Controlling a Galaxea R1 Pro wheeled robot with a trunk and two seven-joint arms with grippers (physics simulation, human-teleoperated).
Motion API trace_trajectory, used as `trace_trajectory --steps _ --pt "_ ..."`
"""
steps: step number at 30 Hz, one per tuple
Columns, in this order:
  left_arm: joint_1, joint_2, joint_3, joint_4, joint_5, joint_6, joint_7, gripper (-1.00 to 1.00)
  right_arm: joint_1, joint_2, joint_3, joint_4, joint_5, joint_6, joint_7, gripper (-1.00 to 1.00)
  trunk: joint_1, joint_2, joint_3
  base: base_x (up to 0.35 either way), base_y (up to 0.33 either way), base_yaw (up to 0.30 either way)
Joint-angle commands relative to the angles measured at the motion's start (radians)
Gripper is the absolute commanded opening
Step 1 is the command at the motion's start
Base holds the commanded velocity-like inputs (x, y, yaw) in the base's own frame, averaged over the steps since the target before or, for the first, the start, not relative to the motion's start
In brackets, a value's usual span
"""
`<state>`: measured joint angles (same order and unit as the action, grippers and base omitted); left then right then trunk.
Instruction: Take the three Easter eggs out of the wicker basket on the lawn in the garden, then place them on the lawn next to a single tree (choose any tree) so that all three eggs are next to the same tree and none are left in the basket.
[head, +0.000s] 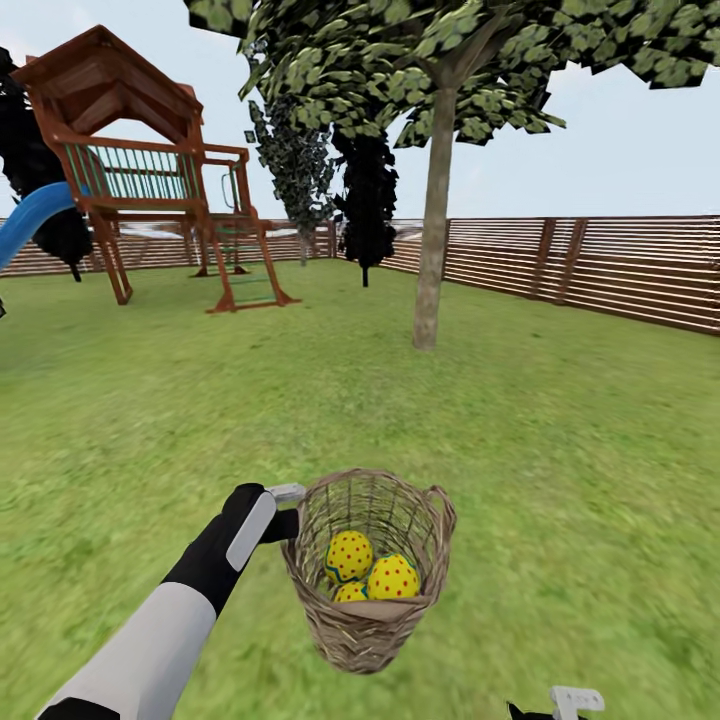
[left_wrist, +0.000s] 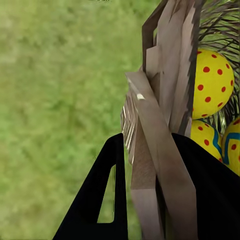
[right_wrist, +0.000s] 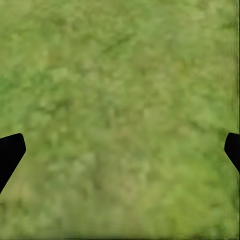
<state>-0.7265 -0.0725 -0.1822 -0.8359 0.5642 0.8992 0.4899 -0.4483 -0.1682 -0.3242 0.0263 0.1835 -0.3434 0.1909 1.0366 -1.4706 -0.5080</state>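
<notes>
Left claw (left_wrist: 150, 200) clamped on wicker basket (head: 368, 570) rim, bottom centre of frame, above the lawn (head: 560, 420). Three Easter eggs (head: 372, 572) inside. Right claw (right_wrist: 120, 150) spread wide, empty. Eggs likely smooth, rigid, roll-prone: grip across the middle. Tree (head: 433, 230) upper centre.

lawn (head: 560, 420) fills most of the frame; tree (head: 432, 250) stands right of center, wooden playset (head: 160, 190) upper left.
</notes>
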Motion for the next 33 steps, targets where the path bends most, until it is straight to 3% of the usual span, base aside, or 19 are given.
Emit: trace_trajectory --steps 1,33 --pt "-0.001 0.000 -0.002 -0.001 0.016 0.000 0.012 -1.00 -0.001 -0.001 -0.009 0.003 0.008 -0.005 0.002 1.00 -0.004 0.007 0.002 0.000 0.000 -0.276" --pt "-0.001 0.000 0.000 0.003 0.016 0.003 0.012 -1.00 -0.001 -0.002 -0.009 0.003 0.001 -0.006 0.002 1.00 -0.127 0.231 0.064 0.000 0.000 -0.190"
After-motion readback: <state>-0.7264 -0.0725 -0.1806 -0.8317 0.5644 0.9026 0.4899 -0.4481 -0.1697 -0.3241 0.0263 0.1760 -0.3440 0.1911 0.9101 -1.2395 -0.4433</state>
